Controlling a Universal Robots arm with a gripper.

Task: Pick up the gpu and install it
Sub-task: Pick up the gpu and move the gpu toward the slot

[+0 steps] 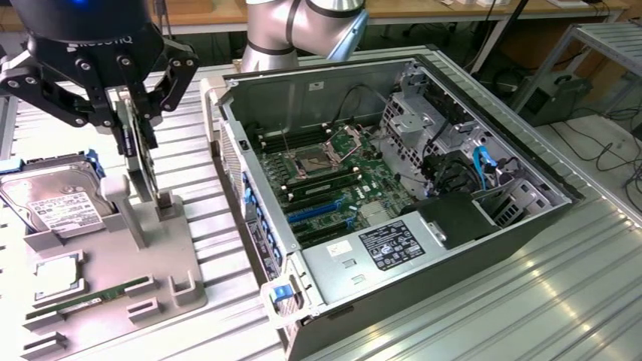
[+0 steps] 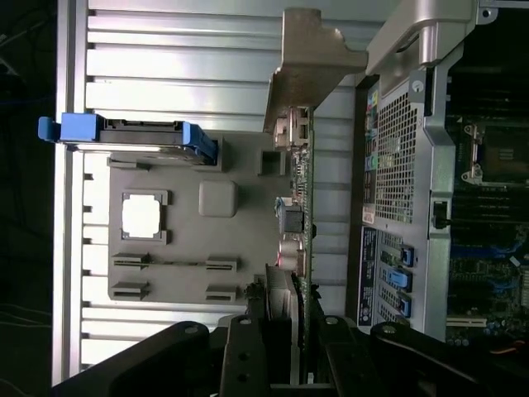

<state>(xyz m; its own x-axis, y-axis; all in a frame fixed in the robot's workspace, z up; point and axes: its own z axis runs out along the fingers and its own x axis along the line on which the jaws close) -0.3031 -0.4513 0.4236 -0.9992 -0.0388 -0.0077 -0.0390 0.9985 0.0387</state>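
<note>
— Robotiq claw (image 1: 128,124) sits high at the exterior view's left, clamped on the gpu (image 1: 138,162), pinching the card's upper edge. Agree?

— Agree. Wrist view matches: claw (image 2: 291,364) has one of its fingers (image 2: 241,356) on each face of the board. The gpu (image 2: 302,248) is edge-on and runs away from the camera, with its silver bracket (image 2: 310,66) at the far end and the finned cooler (image 2: 281,298) on one face.

— Card pose?

— Upright, thin edge toward the exterior camera.

— Where exactly?

— Over the grey fixture tray (image 1: 110,301), right above its upright posts (image 1: 165,209). Lower edge is close to the posts; can't tell whether it touches them or hangs clear.

— Installed?

— Not yet. The PC case (image 1: 422,226) lies open on its side just beside the tray, toward the exterior view's right. Inside are the motherboard (image 1: 336,177) and the blue expansion slots (image 1: 313,213); the gpu is well apart from them.

— Other tray parts?

— Hard drive (image 1: 50,199) with blue rails stands tilted in its cradle. CPU chip (image 1: 59,272) lies in a square pocket, and the green memory stick (image 1: 95,295) stands on its long edge near it. Wrist view shows them too: hard drive (image 2: 132,136), CPU chip (image 2: 146,217), memory stick (image 2: 175,265).

— Surface?

— Slatted aluminium table (image 1: 542,293) under everything. Robot arm (image 1: 301,26) rises behind the case.
</note>
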